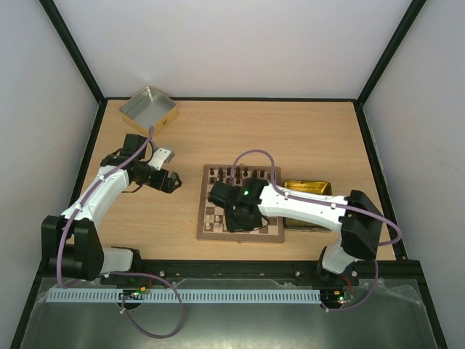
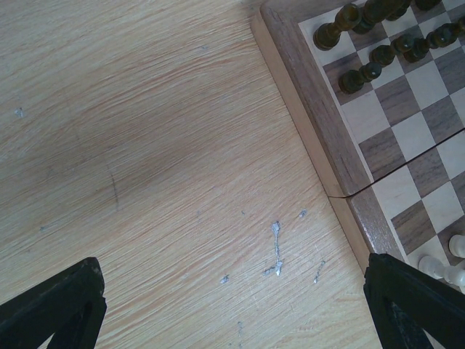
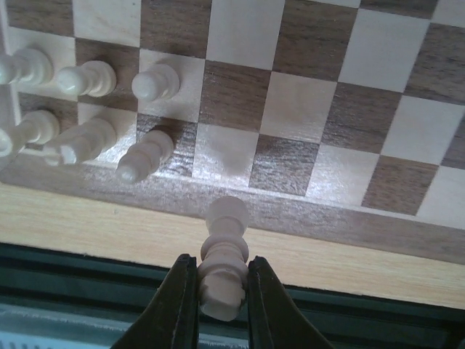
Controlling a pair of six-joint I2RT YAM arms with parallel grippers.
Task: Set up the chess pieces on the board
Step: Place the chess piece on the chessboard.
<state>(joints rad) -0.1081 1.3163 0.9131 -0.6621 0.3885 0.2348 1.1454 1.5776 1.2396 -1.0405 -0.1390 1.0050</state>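
Only wrist view shows right end effector [image 3: 221,280] gripping cream piece [image 3: 227,229].

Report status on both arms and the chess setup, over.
Right fingers shut on a cream piece, at near edge of the board. Left fingers open, empty, over bare table beside it. Other cream pieces stand in the corner; next squares unobstructed.

High overview, close wrist views, board [image 2: 309,102] shared
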